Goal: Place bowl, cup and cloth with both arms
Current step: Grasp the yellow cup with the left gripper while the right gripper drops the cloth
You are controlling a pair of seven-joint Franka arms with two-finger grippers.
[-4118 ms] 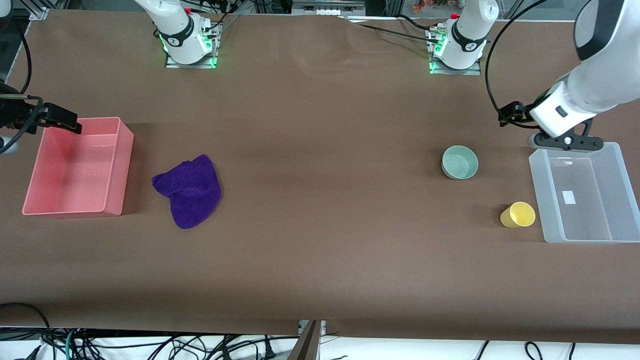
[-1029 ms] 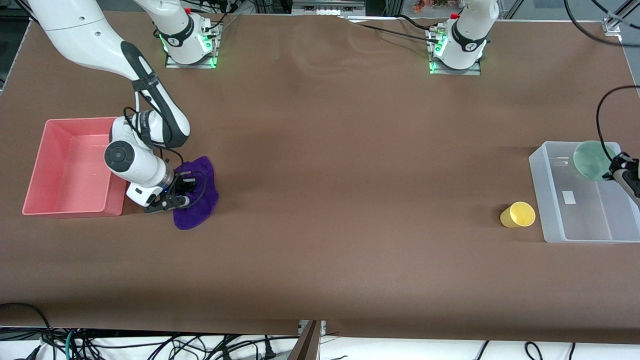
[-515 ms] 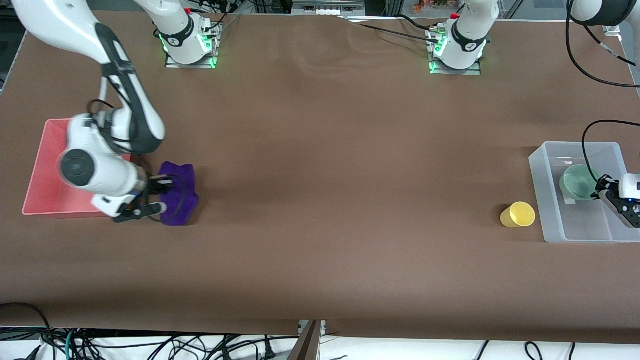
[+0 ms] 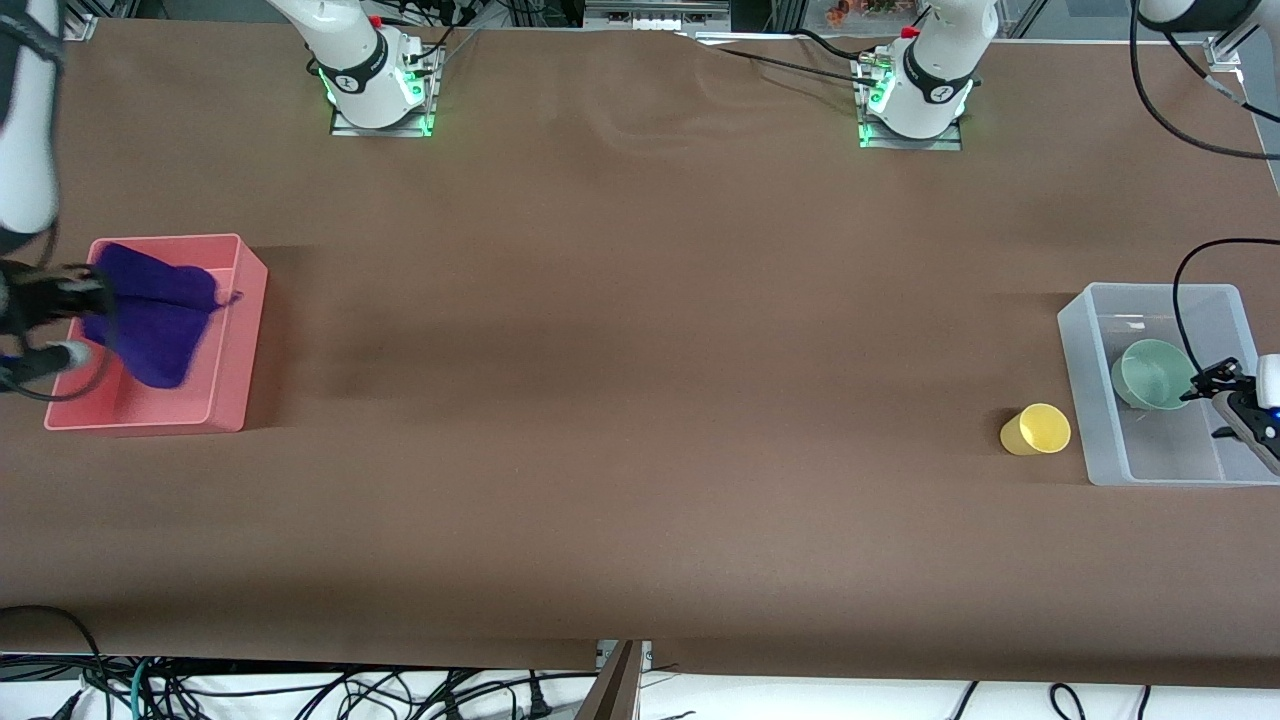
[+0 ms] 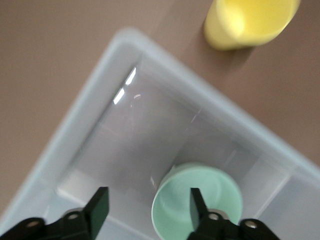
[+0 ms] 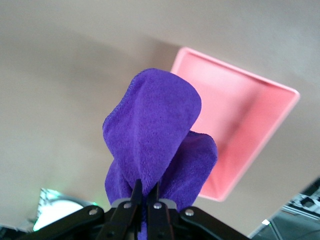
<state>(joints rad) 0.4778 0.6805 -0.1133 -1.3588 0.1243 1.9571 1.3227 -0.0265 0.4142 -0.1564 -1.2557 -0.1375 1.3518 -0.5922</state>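
I have a long brown table [image 4: 640, 400] in front of me, with a pink bin [image 4: 240, 340] at the right arm's end and a clear bin [image 4: 1085, 400] at the left arm's end. My right gripper [image 6: 145, 197] hangs over the pink bin with its fingers pinched tight on a fold of the purple cloth [image 4: 150, 315], which dangles bunched above the bin's floor. So that side is in the carry-and-drop step; I judge the next move to be lowering a little and letting go so the whole cloth falls inside the walls rather than draping over the rim. My left gripper [image 5: 145, 205] is well above the clear bin's floor, fingers spread apart and gripping nothing, with the green bowl [image 4: 1152, 373] resting upright on the bin floor beside one finger. The bowl looks placed. The yellow cup [image 4: 1036, 429] stands on the table just beside the clear bin, untouched, and I expect it to be the left arm's next pickup, which calls for lifting clear of the bin wall first. In the front view both grippers are partly cut off at the frame edges, and the right one is smeared, so I rely on the wrist cameras for the fingers.
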